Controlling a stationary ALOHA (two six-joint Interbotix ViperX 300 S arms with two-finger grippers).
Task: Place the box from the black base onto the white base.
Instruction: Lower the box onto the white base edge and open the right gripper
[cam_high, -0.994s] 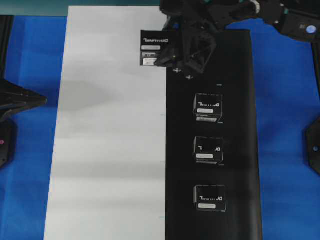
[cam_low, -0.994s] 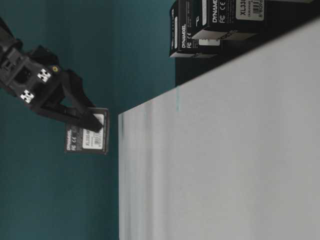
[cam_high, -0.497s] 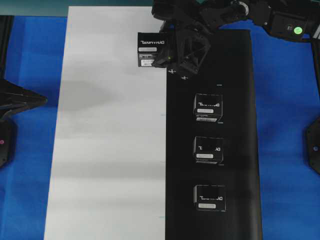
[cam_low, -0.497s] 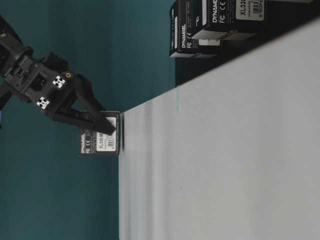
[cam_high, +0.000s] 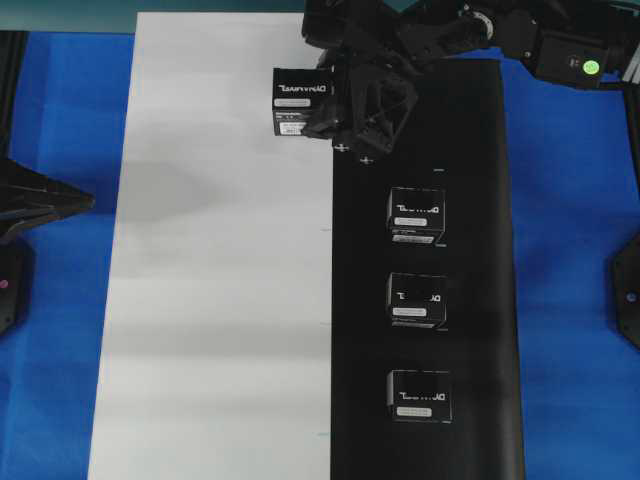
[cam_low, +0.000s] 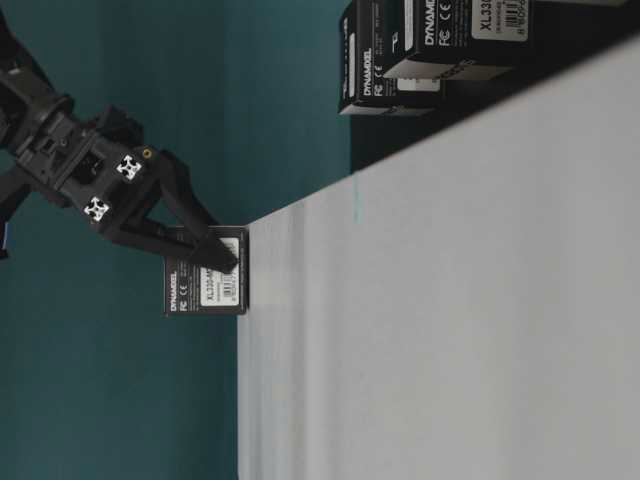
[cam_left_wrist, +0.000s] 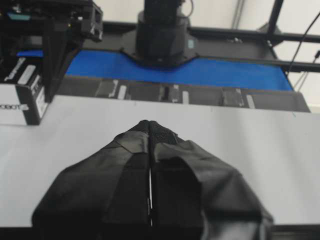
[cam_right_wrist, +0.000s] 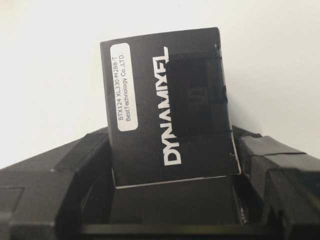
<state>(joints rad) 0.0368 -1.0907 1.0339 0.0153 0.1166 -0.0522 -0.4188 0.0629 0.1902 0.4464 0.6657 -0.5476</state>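
Observation:
My right gripper (cam_high: 328, 108) holds the box (cam_high: 300, 102), a small black carton with white lettering. It holds the box over the far right edge of the white base (cam_high: 220, 300). In the table-level view the box (cam_low: 207, 285) looks to touch the board's surface (cam_low: 420, 300). In the right wrist view the box (cam_right_wrist: 170, 115) sits between the two fingers (cam_right_wrist: 75, 162). The black base (cam_high: 480, 250) lies beside the white base. My left gripper (cam_left_wrist: 150, 125) is shut and empty at the left table side (cam_high: 88, 201).
Three identical boxes stand in a column on the black base, the far one (cam_high: 416, 213), the middle one (cam_high: 417, 299) and the near one (cam_high: 420, 393). Blue surface (cam_high: 570, 250) surrounds both bases. The right arm (cam_high: 560, 45) reaches in from the top right.
My right gripper has carried the box a little left and lowered it toward the white base, until it looks to touch the board. The left arm has not moved.

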